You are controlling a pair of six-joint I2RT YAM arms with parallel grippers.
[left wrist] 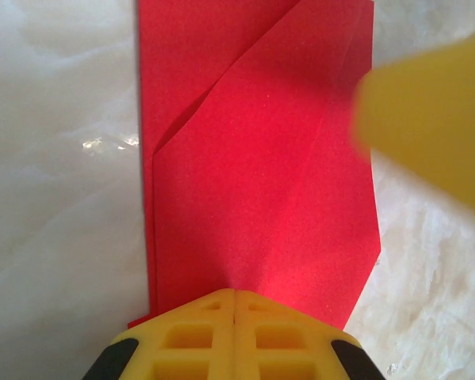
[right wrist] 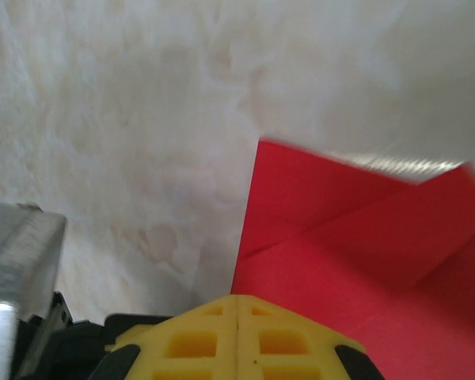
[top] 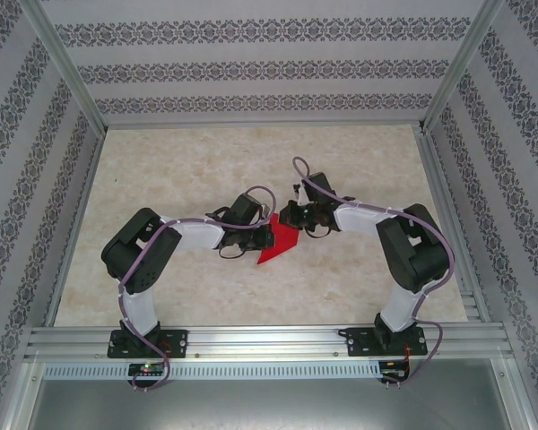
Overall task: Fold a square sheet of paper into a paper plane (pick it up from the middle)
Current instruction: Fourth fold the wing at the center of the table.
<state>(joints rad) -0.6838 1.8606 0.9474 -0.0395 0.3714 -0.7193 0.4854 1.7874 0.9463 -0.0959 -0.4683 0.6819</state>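
Observation:
The red sheet of paper [top: 282, 244] lies flat on the table between the two arms, folded over itself with diagonal creases and a pointed near end. My left gripper [top: 265, 235] comes in from the left. In the left wrist view its yellow jaws [left wrist: 234, 291] are shut, tips down on the red paper [left wrist: 261, 158]. My right gripper [top: 291, 218] sits at the sheet's far edge. Its jaws [right wrist: 237, 298] are shut too, with the tips at the far right edge of the paper [right wrist: 356, 253]. A blurred yellow finger of the right gripper [left wrist: 435, 134] hangs over the sheet's right side.
The marbled table top [top: 179, 170] stretches wide around the paper. Aluminium rails [top: 251, 342] run along the near edge and the sides, with patterned walls [top: 251, 72] behind. A grey metal part [right wrist: 16, 269] sits at the left of the right wrist view.

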